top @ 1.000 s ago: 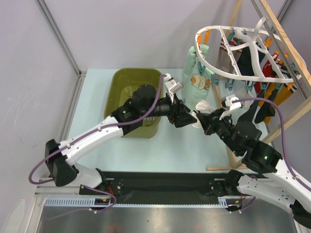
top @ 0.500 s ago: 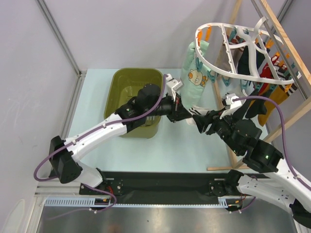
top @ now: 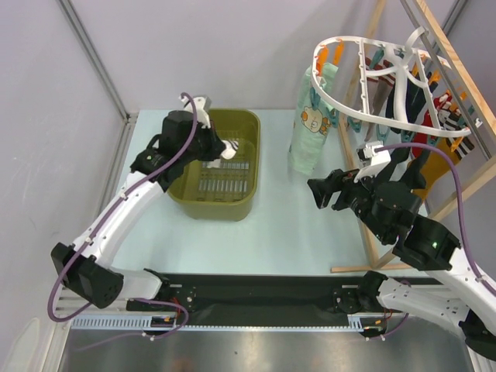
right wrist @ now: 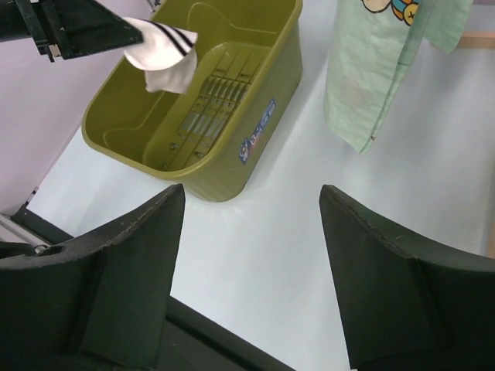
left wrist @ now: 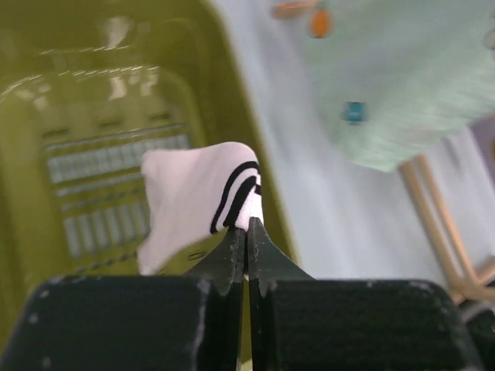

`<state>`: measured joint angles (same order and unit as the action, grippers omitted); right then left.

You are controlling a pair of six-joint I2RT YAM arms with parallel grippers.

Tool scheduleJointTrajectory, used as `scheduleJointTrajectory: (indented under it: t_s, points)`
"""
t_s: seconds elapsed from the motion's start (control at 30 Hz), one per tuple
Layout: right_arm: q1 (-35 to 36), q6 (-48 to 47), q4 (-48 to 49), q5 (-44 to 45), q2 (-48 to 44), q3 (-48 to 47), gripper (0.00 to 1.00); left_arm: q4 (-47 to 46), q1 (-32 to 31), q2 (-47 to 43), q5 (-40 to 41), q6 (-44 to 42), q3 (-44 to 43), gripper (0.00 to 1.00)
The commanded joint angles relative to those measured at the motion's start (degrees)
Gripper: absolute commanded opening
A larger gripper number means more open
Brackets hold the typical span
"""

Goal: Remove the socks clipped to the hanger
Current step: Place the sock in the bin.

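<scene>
A second ago the two arms met mid-table under the hanger, both on one small sock; now they are well apart. The left gripper [top: 225, 151] has swung over to the olive tub [top: 190, 194] and hangs above its inside, its jaws pressed together on the edge of the striped sock [left wrist: 193, 201], white with two black bands, which droops from the tips over the slotted floor of the tub without touching it. The right gripper [top: 319, 194] has let go and stayed about where it was; its fingers [right wrist: 131, 263] stand spread wide with nothing between them, above the bare table [top: 294, 225] beside the tub. The hanger [top: 345, 39] sits at a slightly different tilt on the wooden rack [top: 457, 77] than it did a moment ago. The mint sock [top: 310, 124] with the bear print is still clipped at its near-left edge, hanging straight, its toe close to the table just right of the tub. The other socks [top: 415, 97], red, black and mustard among them, remain pegged on the far side of the ring.
</scene>
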<state>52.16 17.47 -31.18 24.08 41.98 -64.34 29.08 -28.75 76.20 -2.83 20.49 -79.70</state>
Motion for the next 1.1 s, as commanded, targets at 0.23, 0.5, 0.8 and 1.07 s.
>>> scheduleJointTrajectory:
  t_s: [0.23,0.5,0.8,1.07]
  points:
    - [-0.31,1.06,-3.88,9.83,3.54,-4.83,0.78,2.56,8.45,0.35,0.12,-1.85,3.15,0.80]
    - [-1.62,5.02,-13.81,22.58,13.21,-14.75,0.74,1.59,8.36,-1.76,-5.86,-3.79,3.41,0.85]
    - [-3.56,3.28,-16.54,26.01,13.92,-18.46,0.69,-5.52,5.03,-8.87,-17.12,-2.92,6.84,0.85]
    - [-3.91,-5.25,-9.08,27.08,12.34,-12.49,0.70,-7.02,-1.13,-9.06,-17.30,-2.12,4.82,0.85]
